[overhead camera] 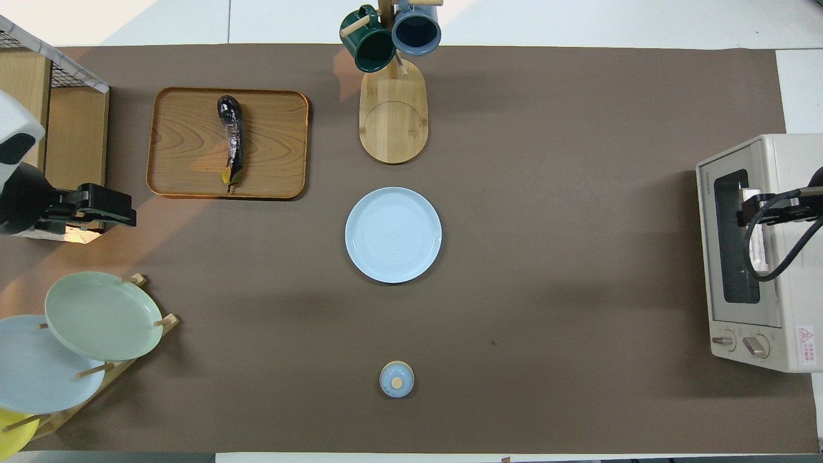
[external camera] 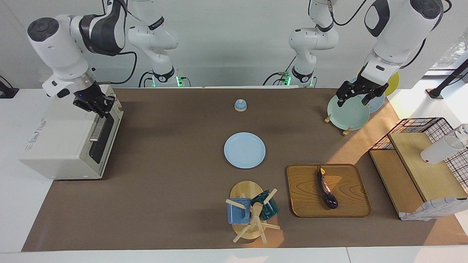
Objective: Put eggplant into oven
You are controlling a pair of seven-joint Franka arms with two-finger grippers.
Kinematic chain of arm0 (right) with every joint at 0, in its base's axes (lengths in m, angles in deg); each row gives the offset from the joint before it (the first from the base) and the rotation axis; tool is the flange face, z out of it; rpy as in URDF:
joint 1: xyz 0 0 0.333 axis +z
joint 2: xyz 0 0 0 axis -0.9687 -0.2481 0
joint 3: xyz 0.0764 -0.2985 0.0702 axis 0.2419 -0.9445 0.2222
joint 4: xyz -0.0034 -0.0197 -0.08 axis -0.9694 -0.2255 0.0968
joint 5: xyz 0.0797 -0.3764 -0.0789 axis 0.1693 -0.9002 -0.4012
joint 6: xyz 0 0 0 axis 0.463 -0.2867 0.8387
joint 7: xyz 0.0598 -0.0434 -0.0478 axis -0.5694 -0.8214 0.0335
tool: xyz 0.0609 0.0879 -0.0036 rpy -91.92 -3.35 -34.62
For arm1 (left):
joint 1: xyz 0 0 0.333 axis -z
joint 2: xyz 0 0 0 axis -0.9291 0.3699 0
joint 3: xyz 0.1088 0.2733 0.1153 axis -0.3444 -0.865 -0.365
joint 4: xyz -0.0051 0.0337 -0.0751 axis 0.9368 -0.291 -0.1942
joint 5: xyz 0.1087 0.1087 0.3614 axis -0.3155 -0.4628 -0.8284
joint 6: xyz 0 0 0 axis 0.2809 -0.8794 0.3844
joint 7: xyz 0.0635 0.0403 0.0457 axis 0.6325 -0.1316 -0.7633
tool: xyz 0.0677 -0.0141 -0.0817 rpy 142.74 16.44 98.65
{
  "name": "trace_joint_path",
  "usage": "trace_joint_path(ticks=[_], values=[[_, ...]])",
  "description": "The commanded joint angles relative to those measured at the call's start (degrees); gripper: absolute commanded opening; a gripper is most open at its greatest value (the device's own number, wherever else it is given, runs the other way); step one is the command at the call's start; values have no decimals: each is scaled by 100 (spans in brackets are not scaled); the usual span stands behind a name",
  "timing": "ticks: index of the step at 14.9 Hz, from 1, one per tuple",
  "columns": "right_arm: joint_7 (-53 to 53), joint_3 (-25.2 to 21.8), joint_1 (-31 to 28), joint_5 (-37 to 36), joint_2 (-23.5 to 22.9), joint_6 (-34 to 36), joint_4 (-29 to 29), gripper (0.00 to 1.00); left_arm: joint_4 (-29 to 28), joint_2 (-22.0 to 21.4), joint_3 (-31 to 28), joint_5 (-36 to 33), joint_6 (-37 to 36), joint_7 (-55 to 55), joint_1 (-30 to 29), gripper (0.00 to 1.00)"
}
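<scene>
Facing view: eggplant (external camera: 326, 189) lay on wooden tray (external camera: 328, 190), toward left arm's end of desk (external camera: 164, 182). Oven (external camera: 71, 137) door closed. Right pincer (external camera: 98, 106) at oven handle, grip unclear. Left pincer (external camera: 356, 95) parted high beside plate rack (external camera: 347, 111).
Overhead view: eggplant (overhead camera: 231, 138) alone on tray (overhead camera: 227, 143); mugs (overhead camera: 390, 31) on stand.

We saw brown table (external camera: 164, 190) carrying oven (external camera: 69, 138), wooden tray (external camera: 310, 197), blue plate (external camera: 244, 150), mug tree (external camera: 250, 213), small lidded pot (external camera: 240, 105), plate rack (external camera: 349, 109), wooden shelf (external camera: 413, 171).
</scene>
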Motion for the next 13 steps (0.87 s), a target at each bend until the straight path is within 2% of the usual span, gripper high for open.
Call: trace_joint_path(ticks=[1,4,8,13], values=[[48,61,-34,-378,-94,-324,-176,0,-95,289,31,82,382,-71,13,100],[39,61,-77,-668,-174,-376,-263,0,-8,930,31,136,996,-27,22,100],[57,61,-95,-756,-183,-517,-483,0,501,2134,31,136,1858,35,92,100],[-65,104,1,-686,-331,-1211,-747,0,555,2917,31,101,2684,219,180,100]])
